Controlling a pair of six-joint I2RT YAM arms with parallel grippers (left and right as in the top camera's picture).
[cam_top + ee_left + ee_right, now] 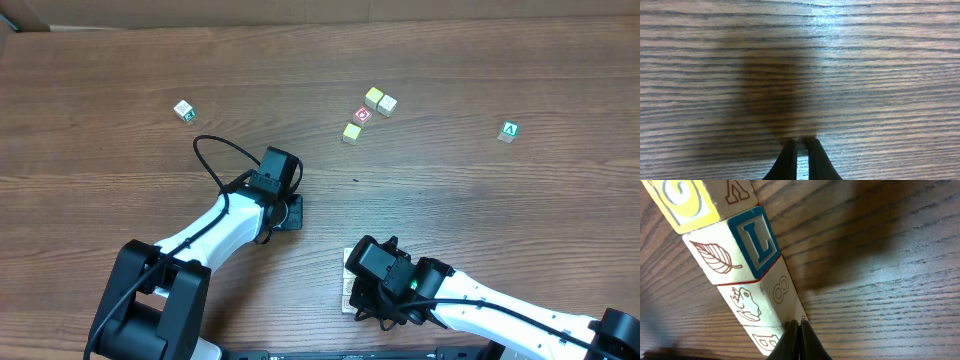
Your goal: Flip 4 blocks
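I read left gripper (801,142) clenched, empty, over table (865,75). Right gripper (799,325) clenched, grasping nothing, tips beside the four blocks (735,255), whose row runs toward 11 o'clock.

The blocks (747,297) read L, 8 and B; the green cube (510,130) over there shows an A.
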